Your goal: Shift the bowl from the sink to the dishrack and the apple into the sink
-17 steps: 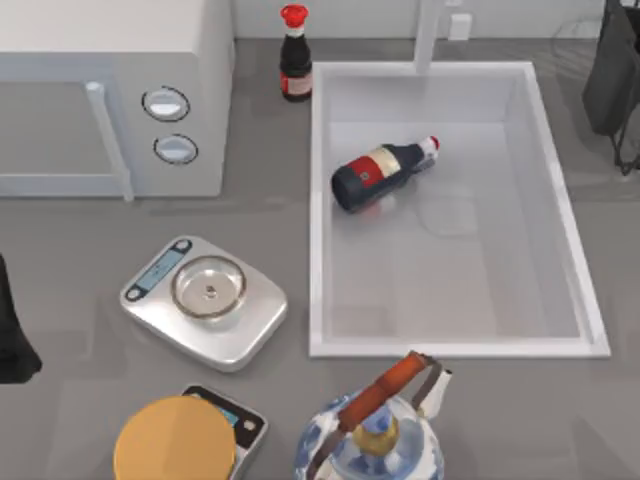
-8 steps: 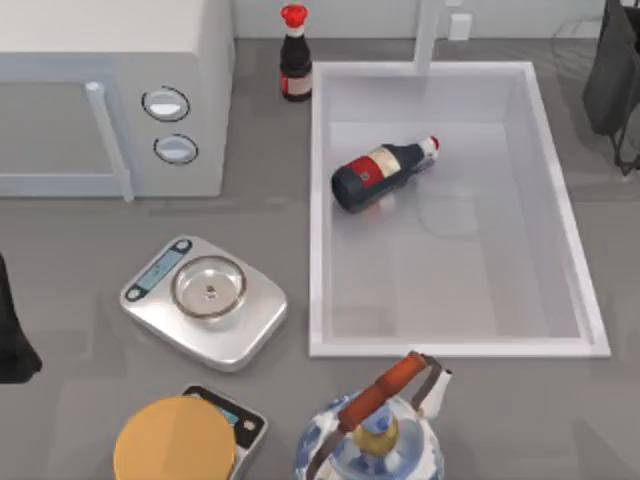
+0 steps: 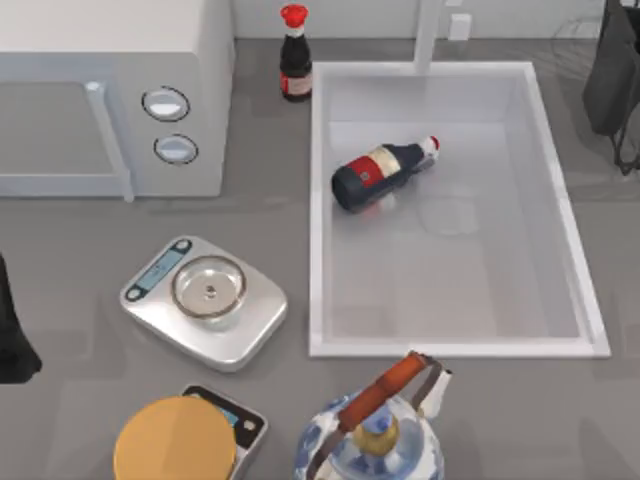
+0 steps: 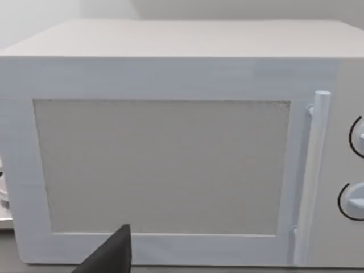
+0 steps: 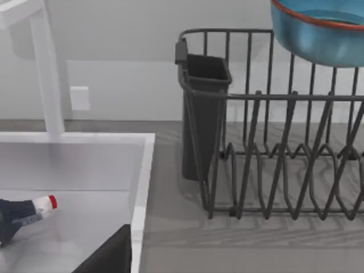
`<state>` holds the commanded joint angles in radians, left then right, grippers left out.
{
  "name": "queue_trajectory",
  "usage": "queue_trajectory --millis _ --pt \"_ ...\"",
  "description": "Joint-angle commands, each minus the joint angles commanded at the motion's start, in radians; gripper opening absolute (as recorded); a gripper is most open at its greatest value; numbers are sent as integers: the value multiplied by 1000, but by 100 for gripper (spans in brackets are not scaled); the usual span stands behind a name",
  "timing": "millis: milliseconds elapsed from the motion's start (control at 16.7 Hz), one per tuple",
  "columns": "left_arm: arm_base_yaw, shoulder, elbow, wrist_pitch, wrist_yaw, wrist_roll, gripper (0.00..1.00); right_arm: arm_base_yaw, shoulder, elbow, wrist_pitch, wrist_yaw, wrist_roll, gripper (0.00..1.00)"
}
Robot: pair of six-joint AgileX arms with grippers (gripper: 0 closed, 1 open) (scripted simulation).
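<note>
While both arms sit at the table's edges:
Sink (image 3: 565,215): a dark bottle (image 3: 380,172) lies near its left wall; floor otherwise open.
Bowl (image 5: 318,28): above the dishrack (image 5: 273,153).
Jaws: cannot tell.

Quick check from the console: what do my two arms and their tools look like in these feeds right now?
Little of either is on screen. The left arm is a matte black, angular mass at the top view's left edge; the right arm is out of that view. Each wrist view catches a plain black wedge of its own tool, left tool and right tool. No cables or markings are discernible.
</note>
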<state>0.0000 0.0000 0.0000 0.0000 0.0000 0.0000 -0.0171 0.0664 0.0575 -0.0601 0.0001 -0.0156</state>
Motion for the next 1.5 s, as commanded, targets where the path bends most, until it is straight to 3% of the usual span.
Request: queue_trajectory --millis 240,1020,1500 --pt "0 0 0 0 0 0 100 -50 232 170 -179 0 -47 100" --pt "0 0 0 0 0 0 100 -251 1315 866 -919 0 -244 100" --pt "0 0 0 0 0 0 100 -276 1443 954 -1013 0 -269 100"
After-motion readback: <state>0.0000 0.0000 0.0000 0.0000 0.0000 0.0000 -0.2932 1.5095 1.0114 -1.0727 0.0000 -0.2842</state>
